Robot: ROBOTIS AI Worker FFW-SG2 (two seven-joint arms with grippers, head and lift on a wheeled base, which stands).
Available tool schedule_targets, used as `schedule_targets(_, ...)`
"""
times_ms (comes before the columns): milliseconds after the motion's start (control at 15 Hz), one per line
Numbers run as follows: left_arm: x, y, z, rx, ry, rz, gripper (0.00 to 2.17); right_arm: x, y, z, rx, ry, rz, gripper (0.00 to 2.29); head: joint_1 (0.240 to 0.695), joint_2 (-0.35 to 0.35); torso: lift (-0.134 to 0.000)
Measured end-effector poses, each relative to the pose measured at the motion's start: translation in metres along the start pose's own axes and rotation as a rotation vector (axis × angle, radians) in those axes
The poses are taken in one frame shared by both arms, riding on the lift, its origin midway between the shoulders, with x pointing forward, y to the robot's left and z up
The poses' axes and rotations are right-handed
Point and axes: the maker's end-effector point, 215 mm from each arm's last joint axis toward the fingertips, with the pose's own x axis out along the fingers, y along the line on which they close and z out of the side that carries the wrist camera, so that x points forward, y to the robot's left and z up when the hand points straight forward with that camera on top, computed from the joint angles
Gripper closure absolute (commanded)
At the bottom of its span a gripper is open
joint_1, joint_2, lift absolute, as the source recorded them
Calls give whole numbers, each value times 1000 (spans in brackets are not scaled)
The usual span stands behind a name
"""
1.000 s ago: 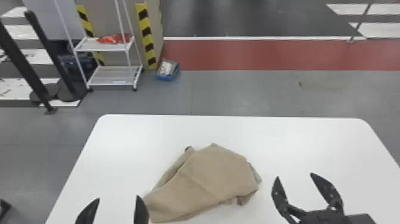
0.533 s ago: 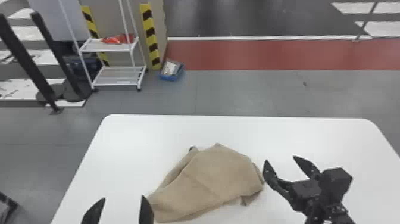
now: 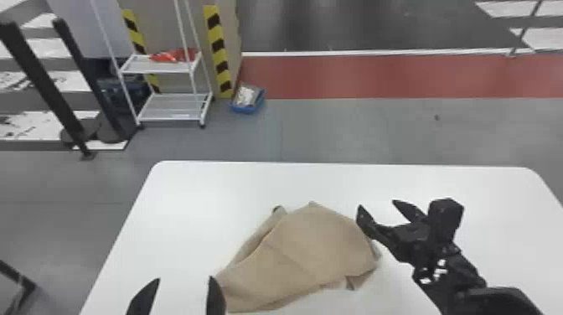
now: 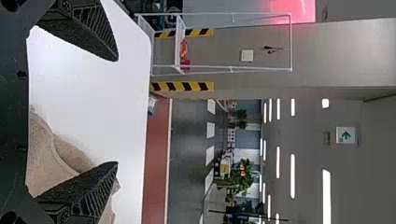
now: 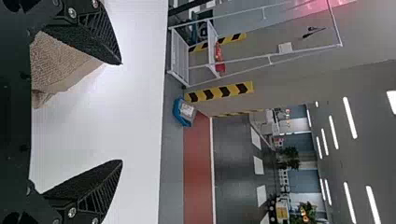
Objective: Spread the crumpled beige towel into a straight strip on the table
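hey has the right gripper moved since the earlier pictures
Yes. Against the white table, the right gripper has moved forward, toward the far edge, and leftward, closer to the beige towel.

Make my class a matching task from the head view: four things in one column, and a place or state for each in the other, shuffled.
Things
1. Blue container
2. Beige towel
3. Right gripper
4. Red item

Places and states
A. Jaws apart, at the towel's right side
B. On the white rack
C. On the grey floor, near the yellow-and-black stripes
D. Crumpled, on the white table

Right pairs: 1-C, 2-D, 3-A, 4-B
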Motion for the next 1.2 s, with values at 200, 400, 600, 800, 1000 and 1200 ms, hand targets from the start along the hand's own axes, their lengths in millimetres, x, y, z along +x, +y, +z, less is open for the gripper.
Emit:
schedule_targets(200, 6, -3, -5, 7, 19, -9, 93, 14, 10, -15, -1, 41, 30, 157, 695, 99, 0)
schedule_targets(400, 6, -3, -6, 9, 23, -10, 93, 28, 26, -33, -15, 90, 60, 188, 695, 126, 0)
schedule_targets(600, 6, -4, -6, 9, 23, -12, 93, 39, 34, -49, -31, 136, 73, 211, 695, 136, 0)
schedule_targets(800, 6, -2, -7, 11, 24, -9, 93, 44, 47, -56, -41, 150, 110, 404, 695, 159, 0)
schedule_targets(1000, 6, -1, -7, 12, 23, -9, 93, 44, 53, -57, -49, 151, 121, 410, 695, 168, 0)
schedule_targets(1200, 6, -1, -7, 12, 22, -9, 93, 45, 53, -60, -52, 164, 122, 451, 695, 170, 0)
